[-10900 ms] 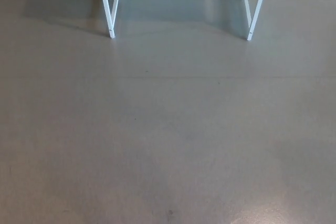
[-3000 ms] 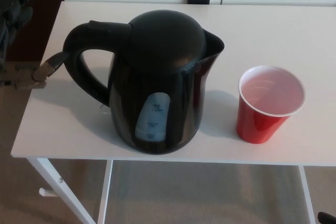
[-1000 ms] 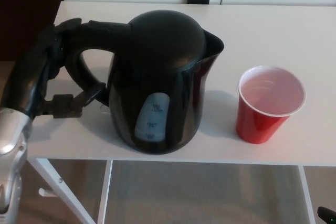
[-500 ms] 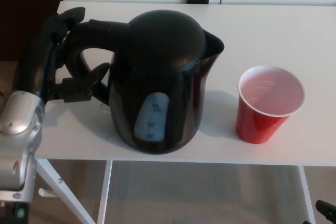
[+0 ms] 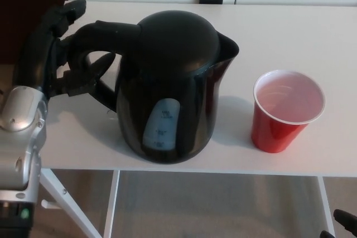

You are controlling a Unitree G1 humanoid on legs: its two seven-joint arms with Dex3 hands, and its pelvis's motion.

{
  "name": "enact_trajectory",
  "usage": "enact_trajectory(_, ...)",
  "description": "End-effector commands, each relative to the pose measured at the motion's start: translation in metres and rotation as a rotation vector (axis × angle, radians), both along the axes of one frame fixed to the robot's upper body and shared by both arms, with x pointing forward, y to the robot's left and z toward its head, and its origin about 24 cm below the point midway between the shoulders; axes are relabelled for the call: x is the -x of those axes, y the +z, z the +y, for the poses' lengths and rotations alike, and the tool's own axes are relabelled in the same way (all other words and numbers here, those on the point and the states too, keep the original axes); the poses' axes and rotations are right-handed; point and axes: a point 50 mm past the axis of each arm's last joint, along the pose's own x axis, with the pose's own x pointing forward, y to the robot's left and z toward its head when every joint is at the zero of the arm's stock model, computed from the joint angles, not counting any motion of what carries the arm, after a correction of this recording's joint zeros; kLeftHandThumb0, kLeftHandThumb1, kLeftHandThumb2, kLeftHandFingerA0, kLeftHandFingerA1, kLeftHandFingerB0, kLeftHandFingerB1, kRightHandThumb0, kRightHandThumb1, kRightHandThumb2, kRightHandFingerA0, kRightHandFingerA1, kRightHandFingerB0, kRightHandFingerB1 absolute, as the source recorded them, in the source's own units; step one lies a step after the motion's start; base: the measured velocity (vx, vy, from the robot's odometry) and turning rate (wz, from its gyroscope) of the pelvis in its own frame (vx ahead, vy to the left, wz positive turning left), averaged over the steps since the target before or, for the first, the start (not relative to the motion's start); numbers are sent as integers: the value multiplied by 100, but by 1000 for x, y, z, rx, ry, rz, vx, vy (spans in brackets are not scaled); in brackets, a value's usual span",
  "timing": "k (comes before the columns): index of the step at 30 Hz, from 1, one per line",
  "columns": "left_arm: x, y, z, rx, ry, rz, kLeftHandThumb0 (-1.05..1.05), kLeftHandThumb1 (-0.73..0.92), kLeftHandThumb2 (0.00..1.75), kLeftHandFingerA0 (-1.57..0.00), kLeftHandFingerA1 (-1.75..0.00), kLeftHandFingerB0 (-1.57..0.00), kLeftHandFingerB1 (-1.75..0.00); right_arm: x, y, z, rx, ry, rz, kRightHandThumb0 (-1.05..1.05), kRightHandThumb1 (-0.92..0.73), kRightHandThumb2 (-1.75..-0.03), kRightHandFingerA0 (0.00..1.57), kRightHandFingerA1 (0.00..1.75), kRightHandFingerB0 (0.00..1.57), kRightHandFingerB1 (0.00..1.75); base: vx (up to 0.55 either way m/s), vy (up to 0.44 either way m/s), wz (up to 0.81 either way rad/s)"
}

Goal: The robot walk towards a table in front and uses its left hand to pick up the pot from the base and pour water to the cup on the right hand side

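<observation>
On the white desk (image 5: 290, 32), our left hand (image 5: 56, 54) at frame left was curled partly around the pot (image 5: 173, 87) handle, the cup (image 5: 287, 110) lying rightward.

pot (image 5: 173, 82): glossy black plastic
cup (image 5: 281, 121): shiny red plastic, white inside
table (image 5: 312, 32): smooth matt white
left hand (image 5: 53, 54): matt black
forearm (image 5: 19, 137): brushed silver metal
</observation>
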Motion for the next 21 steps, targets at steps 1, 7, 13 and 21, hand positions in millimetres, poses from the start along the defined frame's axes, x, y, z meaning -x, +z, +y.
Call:
enact_trajectory(1, -4, 2, 6, -23, 48, 15, -43, 53, 57, -32, -35, -25, -30, -3, 3, -3, 5, -5, -8, -32, -49, -54, 57, 49, 28, 35, 0, 0, 0)
enact_trajectory(7, -9, 7, 2, -70, 41, 8, -51, 45, 69, -30, -42, -23, -38, -8, 4, -2, -1, -9, -19, -35, -49, -57, 60, 52, 27, 36, 0, 0, 0)
enact_trajectory(13, -16, 10, -13, -76, 19, 0, -52, 44, 69, -35, -45, -27, -40, -12, 6, -3, 13, -5, -27, -36, -51, -60, 56, 51, 27, 36, 0, 0, 0)
enact_trajectory(21, -32, 16, -32, -147, 26, 17, -17, 59, 54, -58, -160, -51, -152, -17, 10, 0, 11, -2, -54, -32, -51, -55, 53, 49, 29, 35, 0, 0, 0)
